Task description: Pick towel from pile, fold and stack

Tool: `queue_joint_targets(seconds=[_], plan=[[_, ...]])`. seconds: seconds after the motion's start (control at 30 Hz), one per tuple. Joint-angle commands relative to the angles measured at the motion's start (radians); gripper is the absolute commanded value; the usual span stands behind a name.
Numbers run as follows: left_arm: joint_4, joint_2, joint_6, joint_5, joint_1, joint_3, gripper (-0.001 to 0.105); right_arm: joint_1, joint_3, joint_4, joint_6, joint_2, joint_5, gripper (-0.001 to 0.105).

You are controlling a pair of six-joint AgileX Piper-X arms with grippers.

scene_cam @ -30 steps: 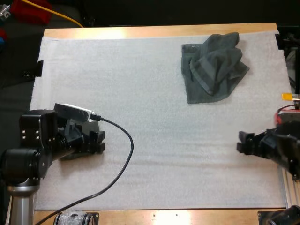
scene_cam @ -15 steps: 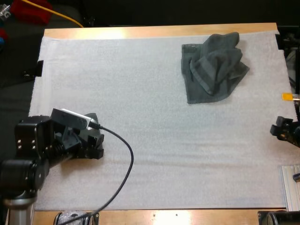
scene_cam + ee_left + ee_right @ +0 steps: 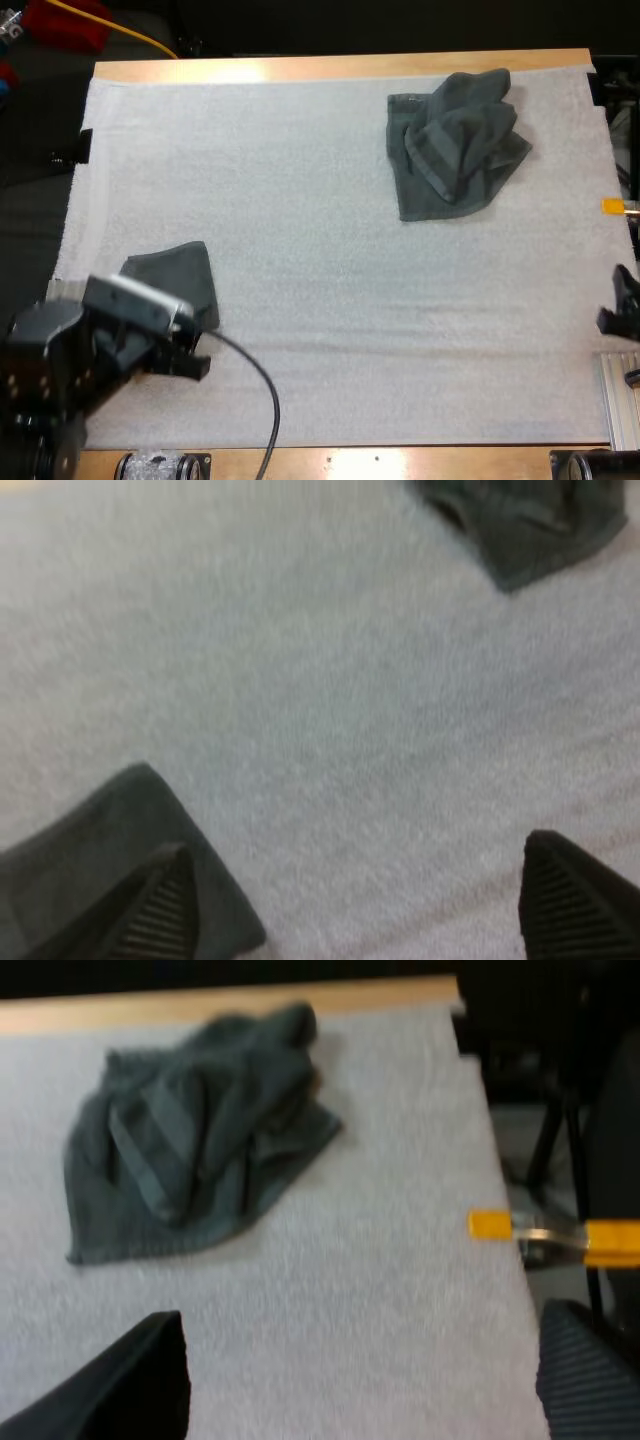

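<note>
My left claw [image 3: 360, 912] is open: its two fingers [image 3: 150, 912] stand wide apart with bare mat [image 3: 300, 230] between them. From the wrist camera, one finger sits over the corner of the folded towel [image 3: 178, 281], and I cannot tell whether it touches the cloth; the other finger is over plain mat, well clear of anything. From above, this claw hangs at the near left of the mat, just on the near side of the folded towel. That towel lies flat as a small dark grey-green piece close to the mat's left edge.

My right claw [image 3: 360, 1385] is open too, its fingers spread far apart and holding nothing. From above it sits at the right edge of the bench [image 3: 340, 68], just off the mat's right side, about halfway between the near and far edges.

The crumpled towel [image 3: 455, 140] lies in a loose heap at the far right of the mat, close to the far edge, with folds and a hem band showing. It is well apart from both claws and from the folded towel.
</note>
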Motion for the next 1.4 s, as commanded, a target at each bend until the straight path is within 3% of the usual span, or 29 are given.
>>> queue_joint_targets(seconds=[0.0, 0.7, 1.13, 1.23, 1.37], plan=[[0.004, -0.022, 0.007, -0.005, -0.005, -0.004, 0.065, 0.002, -0.009, 0.001, -0.015, -0.029, -0.003, 0.07], [0.059, -0.462, 0.007, -0.004, -0.005, 0.011, 0.065, 0.002, -0.009, 0.087, 0.056, -0.433, -0.008, 0.07], [0.197, -0.721, 0.006, 0.01, -0.005, 0.16, 0.065, 0.002, -0.001, 0.245, 0.06, -0.545, -0.008, 0.07], [0.271, -0.723, 0.005, 0.01, 0.002, 0.174, 0.065, 0.002, 0.014, 0.243, 0.06, -0.545, -0.008, 0.07], [0.257, -0.724, 0.016, 0.01, 0.004, 0.18, 0.065, 0.002, 0.042, 0.241, 0.06, -0.545, -0.008, 0.07]])
